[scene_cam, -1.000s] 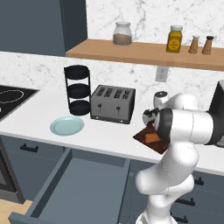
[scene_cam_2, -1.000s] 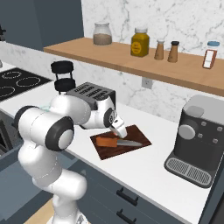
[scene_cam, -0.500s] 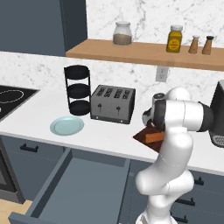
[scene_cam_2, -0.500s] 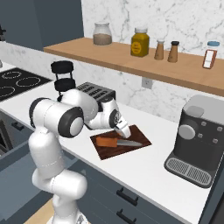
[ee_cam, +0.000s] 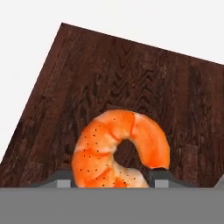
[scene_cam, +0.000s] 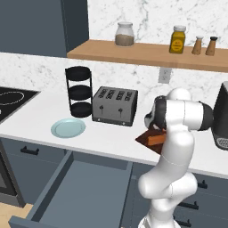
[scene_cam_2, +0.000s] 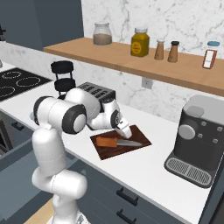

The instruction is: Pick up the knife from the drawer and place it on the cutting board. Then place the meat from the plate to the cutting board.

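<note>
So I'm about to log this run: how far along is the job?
The knife already lies on the cutting board, and the plate is bare. The meat sits between the gripper fingertips over the board; whether it is let go I cannot tell. Left: release it. The drawer hangs open.

Kitchen: toaster (scene_cam: 115, 106), hob (scene_cam_2: 19, 83), coffee machine (scene_cam_2: 199, 140).

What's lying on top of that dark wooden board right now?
On the cutting board lie the knife and the curled orange meat, between the end effector fingers. The arm hides part of the board from the left.
</note>
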Motion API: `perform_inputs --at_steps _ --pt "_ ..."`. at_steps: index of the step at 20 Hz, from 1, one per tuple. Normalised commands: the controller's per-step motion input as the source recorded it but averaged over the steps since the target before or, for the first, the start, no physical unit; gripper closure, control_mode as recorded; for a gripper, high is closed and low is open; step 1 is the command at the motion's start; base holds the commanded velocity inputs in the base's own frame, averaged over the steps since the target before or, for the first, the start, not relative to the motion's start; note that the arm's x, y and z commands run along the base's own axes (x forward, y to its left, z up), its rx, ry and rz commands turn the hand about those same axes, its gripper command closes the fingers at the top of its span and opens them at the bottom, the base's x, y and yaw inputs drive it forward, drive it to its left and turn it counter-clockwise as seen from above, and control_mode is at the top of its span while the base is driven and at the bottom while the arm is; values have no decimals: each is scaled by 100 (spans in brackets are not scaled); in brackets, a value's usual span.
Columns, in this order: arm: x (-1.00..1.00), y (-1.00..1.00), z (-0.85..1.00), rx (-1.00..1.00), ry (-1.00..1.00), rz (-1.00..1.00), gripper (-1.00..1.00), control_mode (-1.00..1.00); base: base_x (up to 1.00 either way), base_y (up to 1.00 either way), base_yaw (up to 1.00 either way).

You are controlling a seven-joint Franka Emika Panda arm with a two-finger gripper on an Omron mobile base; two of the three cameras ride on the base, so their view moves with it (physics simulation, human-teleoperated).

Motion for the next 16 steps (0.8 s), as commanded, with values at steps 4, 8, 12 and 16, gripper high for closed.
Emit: perform_inputs --at_steps 4,8,12,16 --pt "-46 -6 17 0 0 0 -100 -100 0 0 0" --pt "-40 0 23 0 0 0 -100 -100 0 0 0" --pt "-38 0 46 0 0 0 -100 -100 0 0 0" --pt "-59 2 48 0 -4 0 -100 -100 0 0 0"
